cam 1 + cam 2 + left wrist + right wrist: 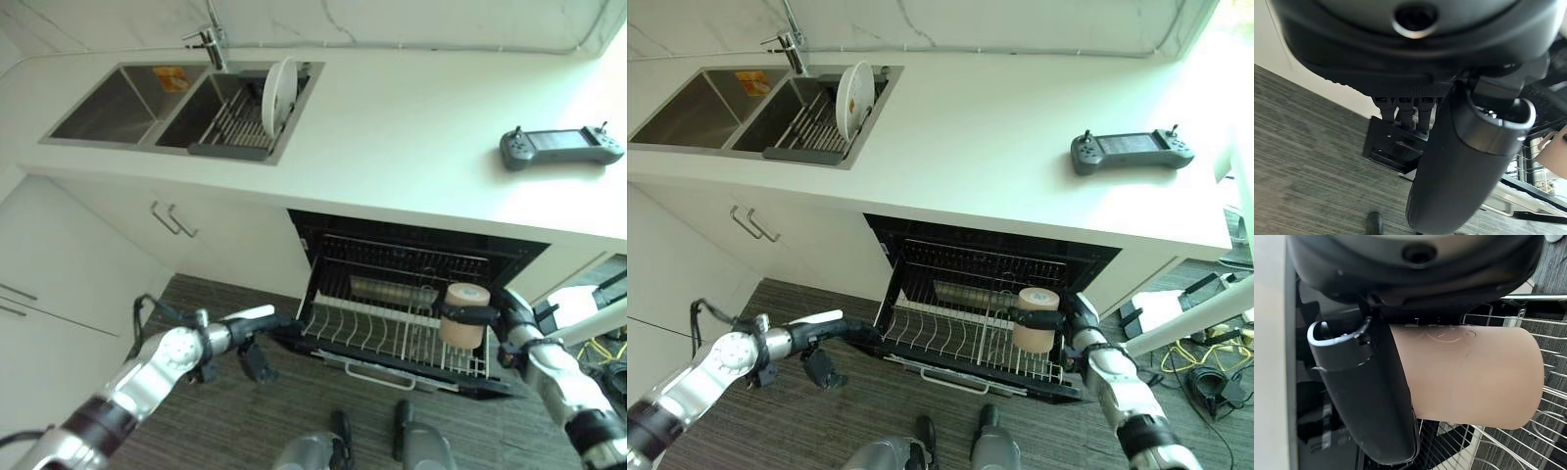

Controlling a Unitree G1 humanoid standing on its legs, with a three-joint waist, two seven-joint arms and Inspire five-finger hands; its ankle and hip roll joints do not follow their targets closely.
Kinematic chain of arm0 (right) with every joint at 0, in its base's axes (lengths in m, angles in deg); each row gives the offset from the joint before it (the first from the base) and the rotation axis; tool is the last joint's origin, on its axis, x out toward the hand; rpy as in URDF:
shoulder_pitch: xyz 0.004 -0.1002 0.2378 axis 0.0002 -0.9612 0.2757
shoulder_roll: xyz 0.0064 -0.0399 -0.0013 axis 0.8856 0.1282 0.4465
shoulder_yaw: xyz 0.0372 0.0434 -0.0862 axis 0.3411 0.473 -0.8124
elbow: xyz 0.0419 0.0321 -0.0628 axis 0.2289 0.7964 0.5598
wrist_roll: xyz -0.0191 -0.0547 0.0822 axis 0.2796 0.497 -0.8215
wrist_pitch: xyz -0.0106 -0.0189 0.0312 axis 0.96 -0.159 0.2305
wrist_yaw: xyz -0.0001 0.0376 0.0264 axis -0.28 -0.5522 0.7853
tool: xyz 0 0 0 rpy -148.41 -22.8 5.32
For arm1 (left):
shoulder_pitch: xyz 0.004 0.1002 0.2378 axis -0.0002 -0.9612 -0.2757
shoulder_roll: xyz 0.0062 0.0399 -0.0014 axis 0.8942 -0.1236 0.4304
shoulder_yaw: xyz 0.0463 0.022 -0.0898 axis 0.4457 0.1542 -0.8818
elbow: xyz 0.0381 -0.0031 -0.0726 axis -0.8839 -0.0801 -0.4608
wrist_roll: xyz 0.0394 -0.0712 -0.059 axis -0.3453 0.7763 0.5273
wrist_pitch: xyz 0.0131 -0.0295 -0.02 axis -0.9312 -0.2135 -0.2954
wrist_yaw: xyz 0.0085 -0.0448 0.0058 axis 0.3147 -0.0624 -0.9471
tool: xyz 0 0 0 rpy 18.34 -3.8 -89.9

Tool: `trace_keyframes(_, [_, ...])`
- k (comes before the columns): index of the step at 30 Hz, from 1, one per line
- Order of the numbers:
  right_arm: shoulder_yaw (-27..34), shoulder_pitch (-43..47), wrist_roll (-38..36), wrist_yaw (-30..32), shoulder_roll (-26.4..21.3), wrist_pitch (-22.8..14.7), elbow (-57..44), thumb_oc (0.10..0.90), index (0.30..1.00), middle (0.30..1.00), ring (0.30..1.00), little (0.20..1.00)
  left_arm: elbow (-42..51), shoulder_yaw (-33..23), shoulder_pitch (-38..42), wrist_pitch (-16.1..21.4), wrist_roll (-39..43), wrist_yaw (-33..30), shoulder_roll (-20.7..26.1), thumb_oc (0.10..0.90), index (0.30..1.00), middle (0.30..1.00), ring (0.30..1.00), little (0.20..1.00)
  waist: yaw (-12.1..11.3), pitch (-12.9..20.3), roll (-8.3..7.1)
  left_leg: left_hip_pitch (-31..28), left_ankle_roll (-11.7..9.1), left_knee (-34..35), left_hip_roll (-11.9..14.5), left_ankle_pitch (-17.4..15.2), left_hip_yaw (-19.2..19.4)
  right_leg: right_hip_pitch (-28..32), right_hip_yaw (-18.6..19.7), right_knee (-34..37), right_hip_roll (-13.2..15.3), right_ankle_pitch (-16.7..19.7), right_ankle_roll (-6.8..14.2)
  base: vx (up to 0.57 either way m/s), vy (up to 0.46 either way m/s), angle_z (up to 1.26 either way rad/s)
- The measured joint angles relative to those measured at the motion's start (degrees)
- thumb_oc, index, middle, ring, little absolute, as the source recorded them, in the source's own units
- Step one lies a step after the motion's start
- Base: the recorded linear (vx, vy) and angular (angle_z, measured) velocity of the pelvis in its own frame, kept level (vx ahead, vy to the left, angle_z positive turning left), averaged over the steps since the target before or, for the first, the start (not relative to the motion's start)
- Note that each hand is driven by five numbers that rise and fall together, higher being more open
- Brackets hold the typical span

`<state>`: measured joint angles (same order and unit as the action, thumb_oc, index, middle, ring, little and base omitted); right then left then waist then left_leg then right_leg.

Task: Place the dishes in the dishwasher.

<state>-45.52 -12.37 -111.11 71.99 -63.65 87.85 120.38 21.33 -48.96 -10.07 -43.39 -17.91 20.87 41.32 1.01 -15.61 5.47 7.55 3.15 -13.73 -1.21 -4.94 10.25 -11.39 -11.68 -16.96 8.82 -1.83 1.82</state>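
A beige cup (465, 315) hangs upright just above the right side of the white wire rack (364, 333) of the open dishwasher. My right hand (505, 315) is shut on it, thumb (1366, 396) and fingers wrapped round the cup (1474, 377). My left hand (257, 333) is low at the left front corner of the dishwasher's open door (1393, 147), with straight fingers (1403, 108) reaching to that corner and holding nothing. A white plate (278, 95) stands on edge in the dark drying rack in the right sink basin.
A long grey cylinder (392, 291) lies across the back of the wire rack. A grey handheld controller (560, 147) rests on the white counter (411, 127) at the right. Cabinet doors with handles (172, 219) stand left of the dishwasher.
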Motion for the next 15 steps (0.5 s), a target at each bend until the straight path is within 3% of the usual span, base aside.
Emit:
trace_keyframes(4, [-0.76, 0.85, 0.18, 0.40, 1.75, 0.01, 5.58, 0.400, 0.300, 0.300, 0.300, 0.300, -0.06, 0.83, 0.13, -0.17, -4.11, 0.02, -1.84, 0.800, 0.900, 0.900, 0.900, 0.900, -0.53, -0.82, 1.48, -2.83, -0.11, 1.20, -0.03, 0.06, 0.13, 2.60, 0.02, 1.04, -0.20, -0.13, 0.12, 0.08, 0.004, -0.02])
trace_keyframes(11, [-0.75, 1.92, 2.22, 1.19, 2.24, -1.25, 5.29, 0.400, 0.300, 0.300, 0.300, 0.300, 1.91, -0.17, -0.71, 0.12, -6.76, -3.37, -2.19, 0.800, 0.900, 0.900, 0.900, 0.900, -1.49, -3.45, 3.40, -2.31, -0.01, 1.14, -0.03, 0.29, 0.24, 2.02, 0.13, 0.92, -0.13, -0.03, 0.04, -0.04, 0.016, 0.00])
trace_keyframes(15, [-0.75, 5.52, 2.25, 2.74, 3.11, -1.60, 6.33, 0.400, 0.300, 0.300, 0.300, 0.300, 2.17, -0.02, 0.41, 1.54, -6.75, -5.01, -2.43, 0.800, 0.900, 0.900, 0.900, 0.900, -1.61, -5.50, 5.61, -1.63, 0.14, 1.13, -0.23, 0.48, 0.22, 1.31, 0.11, 0.64, 0.10, 0.08, 0.08, -0.02, 0.041, 0.02])
